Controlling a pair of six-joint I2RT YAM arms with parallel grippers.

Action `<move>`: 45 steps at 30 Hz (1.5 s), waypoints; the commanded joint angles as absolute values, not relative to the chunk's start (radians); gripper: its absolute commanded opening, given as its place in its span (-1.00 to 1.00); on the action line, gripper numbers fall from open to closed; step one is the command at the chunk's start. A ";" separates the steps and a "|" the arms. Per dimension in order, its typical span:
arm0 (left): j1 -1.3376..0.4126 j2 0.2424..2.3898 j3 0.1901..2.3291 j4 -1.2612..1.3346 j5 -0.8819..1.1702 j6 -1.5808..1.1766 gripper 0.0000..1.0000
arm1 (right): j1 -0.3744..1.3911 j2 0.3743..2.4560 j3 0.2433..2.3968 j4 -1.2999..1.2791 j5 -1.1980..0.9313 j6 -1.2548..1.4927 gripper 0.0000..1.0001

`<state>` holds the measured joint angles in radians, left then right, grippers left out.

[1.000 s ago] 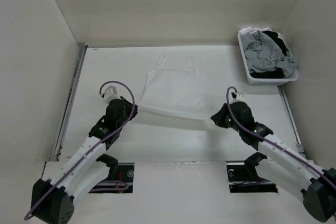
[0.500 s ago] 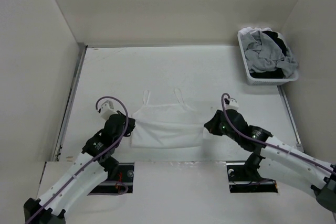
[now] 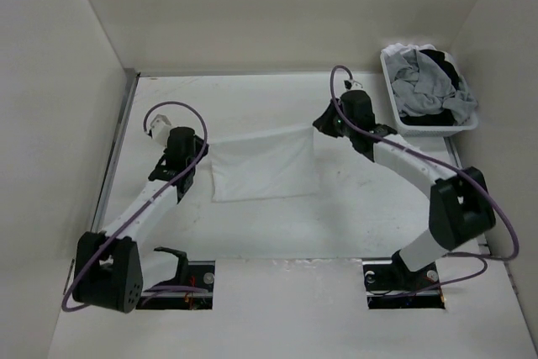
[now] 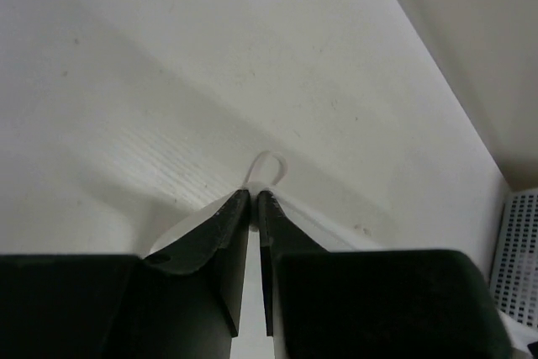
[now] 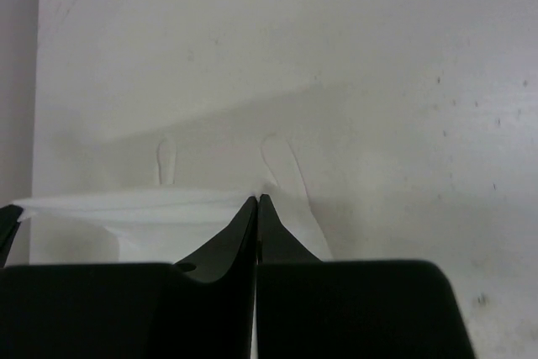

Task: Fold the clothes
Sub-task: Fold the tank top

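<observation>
The clothes (image 3: pixel 265 170) are one white garment lying mid-table, with its far edge pulled taut between both grippers. At that edge's left end my left gripper (image 3: pixel 203 144) pinches the fabric. In the left wrist view the gripper (image 4: pixel 253 199) has its jaws nearly together on white cloth, and a thin string loop (image 4: pixel 267 166) sticks out beyond the tips. The right gripper (image 3: pixel 318 127) is shut on the right end. In its wrist view the right gripper (image 5: pixel 256 200) holds the lifted fabric (image 5: pixel 126 208), and two thin straps (image 5: pixel 282 157) lie flat on the table beyond.
A white plastic basket (image 3: pixel 437 129) stands at the back right, holding grey and black garments (image 3: pixel 429 81). White walls close the table on the left, back and right. The arm bases sit at the near edge.
Both grippers have carried the garment's near edge up and away from the bases, over the fabric toward the straps. The garment now lies doubled over, farther back on the table.
</observation>
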<state>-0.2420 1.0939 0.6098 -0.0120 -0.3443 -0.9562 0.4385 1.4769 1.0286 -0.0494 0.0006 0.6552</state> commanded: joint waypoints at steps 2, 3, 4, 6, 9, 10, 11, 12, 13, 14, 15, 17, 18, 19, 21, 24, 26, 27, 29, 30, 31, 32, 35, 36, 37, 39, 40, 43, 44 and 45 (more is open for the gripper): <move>-0.176 1.245 0.704 0.143 -0.336 -0.943 -0.64 | 0.390 1.693 1.222 0.015 -0.093 0.608 -0.86; -0.163 1.277 0.712 0.152 -0.333 -0.946 -0.44 | 0.386 1.735 1.256 0.011 -0.097 0.609 -0.77; -0.150 1.310 0.724 0.162 -0.325 -0.939 -0.21 | 0.383 1.777 1.288 -0.003 -0.094 0.615 -0.60; -0.136 1.330 0.733 0.150 -0.289 -0.924 -0.06 | 0.383 1.798 1.292 -0.008 -0.081 0.626 -0.34; -0.156 1.229 0.655 0.138 -0.270 -0.901 -0.11 | 0.387 1.735 1.192 0.032 -0.037 0.621 -0.17; -0.183 1.185 0.617 0.126 -0.264 -0.888 -0.15 | 0.395 1.698 1.142 0.043 -0.023 0.620 -0.17; -0.218 1.136 0.579 0.098 -0.255 -0.876 -0.20 | 0.403 1.657 1.081 0.055 -0.008 0.626 -0.20; -0.244 1.100 0.551 0.068 -0.249 -0.868 -0.23 | 0.412 1.610 1.013 0.076 0.011 0.627 -0.31; -0.275 1.056 0.516 0.019 -0.242 -0.862 -0.26 | 0.424 1.561 0.943 0.101 0.029 0.629 -0.48; -0.297 1.010 0.482 -0.035 -0.241 -0.864 -0.27 | 0.433 1.510 0.874 0.121 0.047 0.633 -0.70; -0.310 0.964 0.444 -0.084 -0.239 -0.870 -0.27 | 0.444 1.461 0.809 0.136 0.063 0.644 -0.93; -0.327 0.887 0.378 -0.150 -0.215 -0.891 -0.23 | 0.467 1.372 0.702 0.149 0.077 0.652 -1.00; -0.329 0.859 0.353 -0.166 -0.190 -0.903 -0.20 | 0.481 1.333 0.659 0.155 0.083 0.655 -1.00; -0.326 0.841 0.332 -0.169 -0.166 -0.914 -0.17 | 0.496 1.298 0.620 0.161 0.092 0.661 -0.99; -0.320 0.831 0.302 -0.161 -0.115 -0.933 -0.15 | 0.515 1.235 0.556 0.166 0.107 0.676 -0.87; -0.312 0.864 0.273 -0.129 -0.087 -0.939 -0.15 | 0.518 1.171 0.483 0.166 0.104 0.695 -0.68; -0.308 0.890 0.258 -0.106 -0.087 -0.939 -0.19 | 0.518 1.146 0.448 0.166 0.097 0.709 -0.59; -0.303 0.902 0.255 -0.101 -0.086 -0.939 -0.22 | 0.518 1.137 0.434 0.166 0.095 0.716 -0.56; -0.295 0.919 0.252 -0.104 -0.086 -0.940 -0.29 | 0.518 1.124 0.414 0.169 0.100 0.733 -0.51; -0.292 0.920 0.249 -0.107 -0.090 -0.942 -0.31 | 0.518 1.123 0.408 0.170 0.104 0.739 -0.48; -0.286 0.916 0.242 -0.106 -0.095 -0.943 -0.31 | 0.518 1.123 0.402 0.176 0.106 0.742 -0.46; -0.282 0.911 0.236 -0.100 -0.097 -0.946 -0.31 | 0.518 1.129 0.399 0.179 0.104 0.747 -0.45; -0.260 0.913 0.233 -0.089 -0.109 -0.946 -0.31 | 0.518 1.143 0.391 0.186 0.104 0.759 -0.41; -0.257 0.920 0.233 -0.078 -0.106 -0.945 -0.31 | 0.518 1.147 0.391 0.186 0.101 0.762 -0.40; -0.254 0.929 0.233 -0.069 -0.101 -0.942 -0.32 | 0.516 1.150 0.390 0.186 0.095 0.767 -0.37; -0.254 0.948 0.235 -0.055 -0.098 -0.939 -0.35 | 0.513 1.155 0.390 0.181 0.097 0.772 -0.31; -0.257 0.956 0.235 -0.049 -0.094 -0.939 -0.37 | 0.512 1.160 0.388 0.179 0.097 0.772 -0.27; -0.257 0.969 0.235 -0.044 -0.087 -0.934 -0.48 | 0.516 1.184 0.391 0.173 0.094 0.773 -0.15; -0.255 0.973 0.233 -0.044 -0.087 -0.931 -0.52 | 0.518 1.198 0.394 0.173 0.089 0.773 -0.14; -0.251 0.974 0.233 -0.044 -0.086 -0.928 -0.56 | 0.518 1.213 0.400 0.175 0.078 0.773 -0.13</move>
